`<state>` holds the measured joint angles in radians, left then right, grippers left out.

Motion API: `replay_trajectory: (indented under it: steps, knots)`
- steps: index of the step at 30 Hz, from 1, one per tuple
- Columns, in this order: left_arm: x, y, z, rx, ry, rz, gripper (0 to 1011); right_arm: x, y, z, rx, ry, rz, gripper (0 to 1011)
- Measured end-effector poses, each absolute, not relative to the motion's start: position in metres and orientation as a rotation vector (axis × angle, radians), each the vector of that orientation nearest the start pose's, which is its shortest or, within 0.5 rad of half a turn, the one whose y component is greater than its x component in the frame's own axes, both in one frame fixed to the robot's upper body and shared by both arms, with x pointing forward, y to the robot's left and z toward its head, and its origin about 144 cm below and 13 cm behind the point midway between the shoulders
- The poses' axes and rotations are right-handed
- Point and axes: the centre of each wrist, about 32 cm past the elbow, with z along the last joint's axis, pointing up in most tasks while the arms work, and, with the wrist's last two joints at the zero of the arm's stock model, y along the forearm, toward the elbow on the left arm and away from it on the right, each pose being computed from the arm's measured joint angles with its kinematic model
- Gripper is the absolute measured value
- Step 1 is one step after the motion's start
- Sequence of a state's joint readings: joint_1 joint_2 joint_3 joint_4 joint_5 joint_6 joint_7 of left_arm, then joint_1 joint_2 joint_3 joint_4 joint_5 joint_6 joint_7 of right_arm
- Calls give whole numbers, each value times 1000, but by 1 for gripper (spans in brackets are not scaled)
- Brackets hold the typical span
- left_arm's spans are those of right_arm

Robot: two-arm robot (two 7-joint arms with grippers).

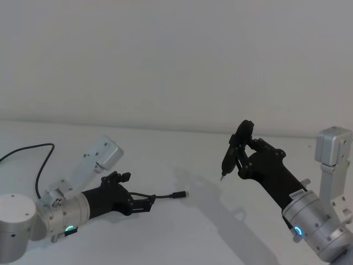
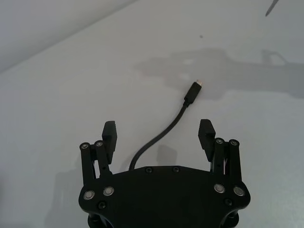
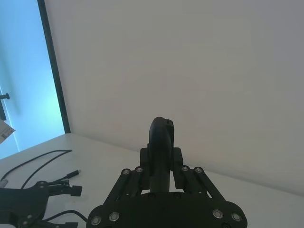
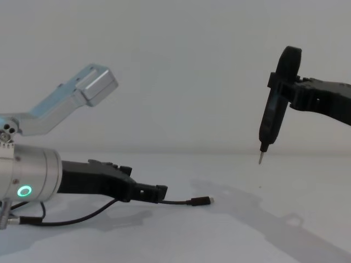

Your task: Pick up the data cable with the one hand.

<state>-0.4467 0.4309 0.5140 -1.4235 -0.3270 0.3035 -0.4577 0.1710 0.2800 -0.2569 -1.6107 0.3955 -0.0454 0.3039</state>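
Jaws open on my left gripper [image 2: 157,127], straddling the data cable [image 2: 176,116], which runs straight ahead between them, plug [image 2: 194,89] beyond; right gripper [image 1: 242,157], farther off, clamps a screwdriver [image 4: 272,118].

Head camera looks gently down at the table [image 1: 165,237]; chest camera looks low across it. Wrist cameras sit close behind their fingers [image 2: 110,135] [image 3: 178,159], the right facing past a gripped tool [image 3: 161,140]. All catch the cable [image 1: 165,195] [image 2: 166,133] [image 4: 175,202].

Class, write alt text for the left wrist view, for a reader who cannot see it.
The left gripper is open above a white table, its two black fingers either side of the data cable, touching neither. The cable curves away to its small silver-tipped plug.
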Motion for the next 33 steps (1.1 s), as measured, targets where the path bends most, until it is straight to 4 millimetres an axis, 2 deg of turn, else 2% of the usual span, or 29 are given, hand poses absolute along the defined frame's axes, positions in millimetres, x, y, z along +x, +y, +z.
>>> replay_trajectory:
  steps: [33]
  knots:
    - [549,235,1215,388,88,736,1001,495,-226,1202,190,-77,-999,274]
